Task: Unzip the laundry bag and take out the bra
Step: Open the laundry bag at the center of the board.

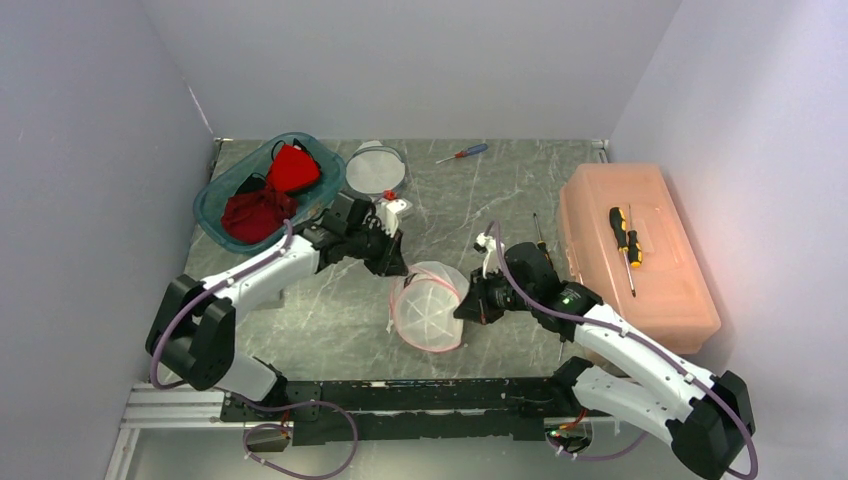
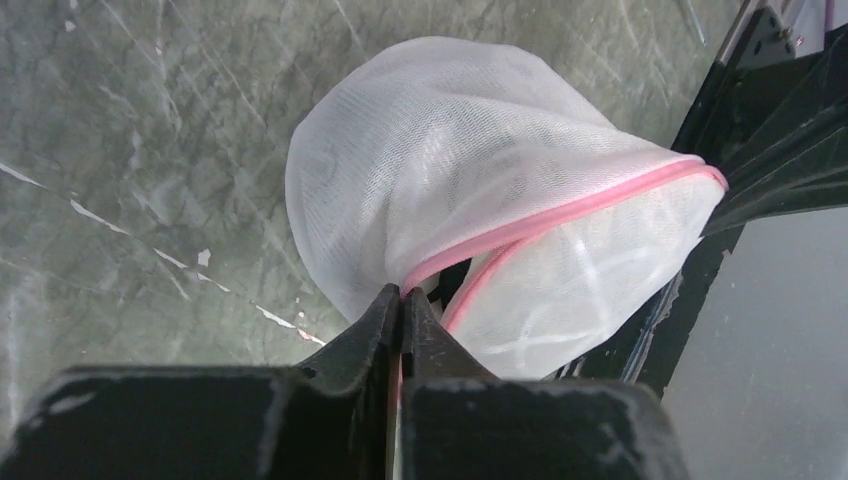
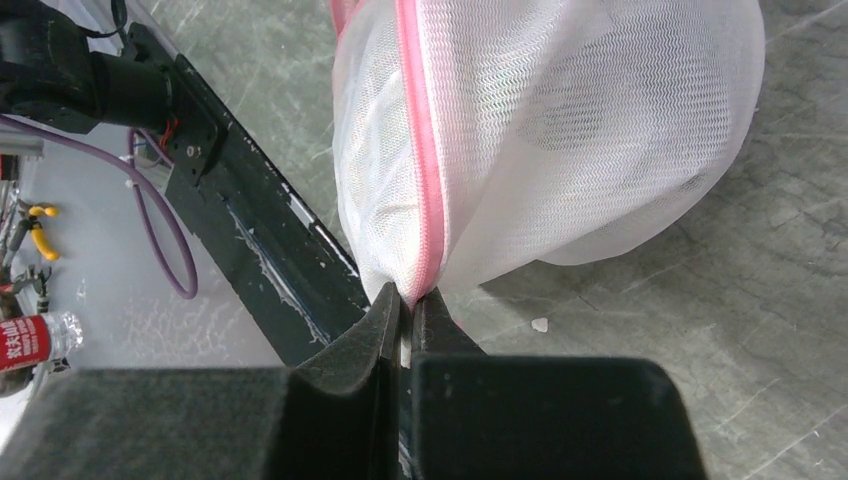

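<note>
The left hand (image 2: pixel 402 298) is pinched shut on the pink zip edge of the laundry bag (image 1: pixel 430 305), the right hand (image 3: pixel 408 300) on its opposite end. The bag sits mid-bench, toward the near edge. Unzipping is in hand; next, the slider, which I cannot see, probably needs pulling. The basin (image 1: pixel 207 205) in the far left corner stands well apart.

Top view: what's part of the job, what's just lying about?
Job: laundry bag, left hand, right hand, both pinching it.
Lying about: teal basin, red clothes, pink toolbox, yellow screwdriver, small screwdriver, round mesh disc.
</note>
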You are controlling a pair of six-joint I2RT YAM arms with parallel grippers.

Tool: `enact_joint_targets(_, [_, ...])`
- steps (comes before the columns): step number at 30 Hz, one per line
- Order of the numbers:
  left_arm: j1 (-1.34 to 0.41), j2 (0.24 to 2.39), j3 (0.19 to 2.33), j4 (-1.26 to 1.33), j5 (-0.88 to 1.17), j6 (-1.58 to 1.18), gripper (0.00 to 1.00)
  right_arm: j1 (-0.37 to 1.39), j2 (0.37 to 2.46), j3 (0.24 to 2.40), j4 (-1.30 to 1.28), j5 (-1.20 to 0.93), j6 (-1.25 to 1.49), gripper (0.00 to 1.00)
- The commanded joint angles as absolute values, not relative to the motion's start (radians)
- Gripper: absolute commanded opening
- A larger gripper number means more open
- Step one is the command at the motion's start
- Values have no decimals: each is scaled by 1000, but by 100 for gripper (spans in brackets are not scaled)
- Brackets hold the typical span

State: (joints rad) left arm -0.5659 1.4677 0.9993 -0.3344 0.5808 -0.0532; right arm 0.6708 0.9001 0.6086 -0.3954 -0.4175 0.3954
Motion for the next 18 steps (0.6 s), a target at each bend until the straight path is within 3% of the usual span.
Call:
enact_joint_targets(1, [-576,1364,969,-243,577,-125,3,668,881,662,-353,-378,408,0])
enact_joint_targets(8, [-633,1041,820,-130,397,-426,3,654,893,771,-297,-275,447,0])
enact_joint_targets(18, [-678,801,663,-7,100,-1014,3,608,1179,1249,-560,-338,343,0])
